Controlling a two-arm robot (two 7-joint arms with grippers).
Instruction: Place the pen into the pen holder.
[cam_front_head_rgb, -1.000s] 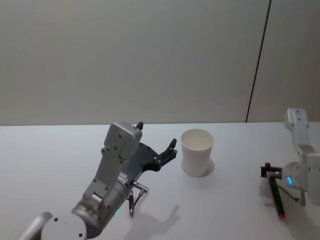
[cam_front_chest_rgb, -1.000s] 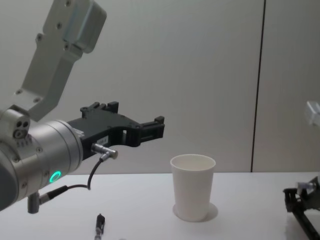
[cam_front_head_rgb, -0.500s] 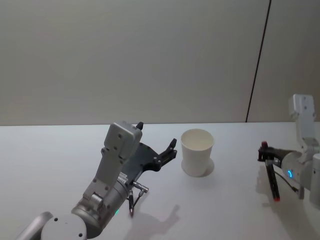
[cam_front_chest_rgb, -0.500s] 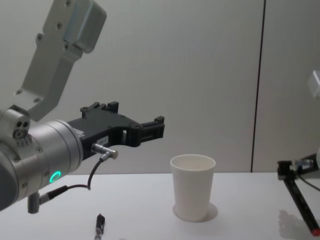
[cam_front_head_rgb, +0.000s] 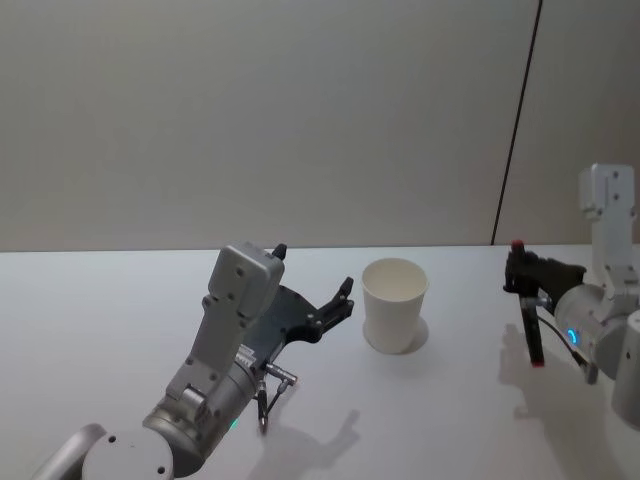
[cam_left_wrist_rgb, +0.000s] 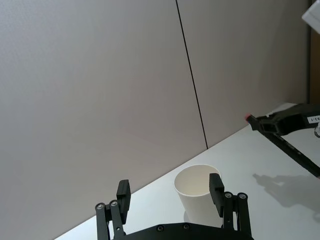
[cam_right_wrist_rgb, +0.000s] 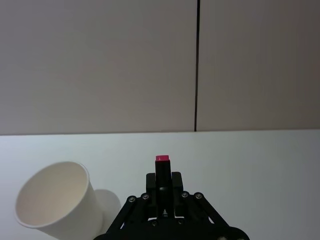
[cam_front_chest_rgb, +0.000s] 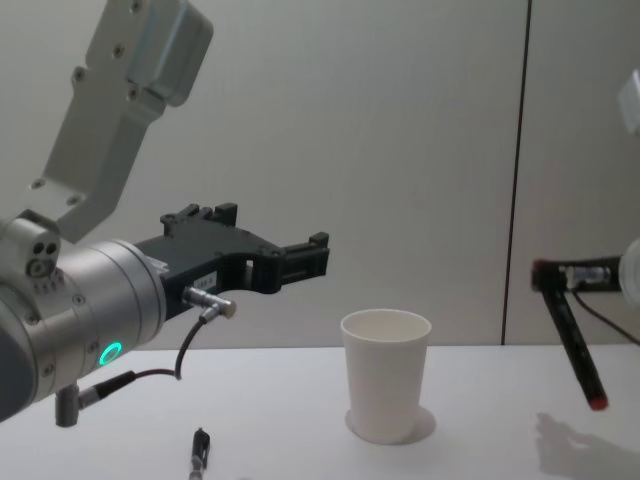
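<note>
The pen holder, a white paper cup (cam_front_head_rgb: 394, 305) (cam_front_chest_rgb: 386, 375) (cam_left_wrist_rgb: 196, 202) (cam_right_wrist_rgb: 52, 207), stands upright on the white table (cam_front_head_rgb: 120, 300). My right gripper (cam_front_head_rgb: 522, 274) (cam_front_chest_rgb: 552, 272) (cam_right_wrist_rgb: 162, 184) is shut on the pen (cam_front_head_rgb: 528, 318) (cam_front_chest_rgb: 578, 350) (cam_right_wrist_rgb: 162, 164), a black stick with red ends. It holds the pen near the upper end. The pen hangs tilted in the air to the right of the cup, its lower tip clear of the table. My left gripper (cam_front_head_rgb: 314, 270) (cam_front_chest_rgb: 272, 228) (cam_left_wrist_rgb: 169, 185) hovers open and holds nothing, left of the cup.
A dark vertical seam (cam_front_head_rgb: 515, 120) runs down the grey wall behind the table. A thin dark cable (cam_front_head_rgb: 263, 405) hangs from my left arm down toward the table. A small dark object (cam_front_chest_rgb: 199, 450) shows low beside that arm.
My right gripper has risen with the pen and moved left toward the cup, lifting the pen's lower tip well above the table. The left arm has not moved.
</note>
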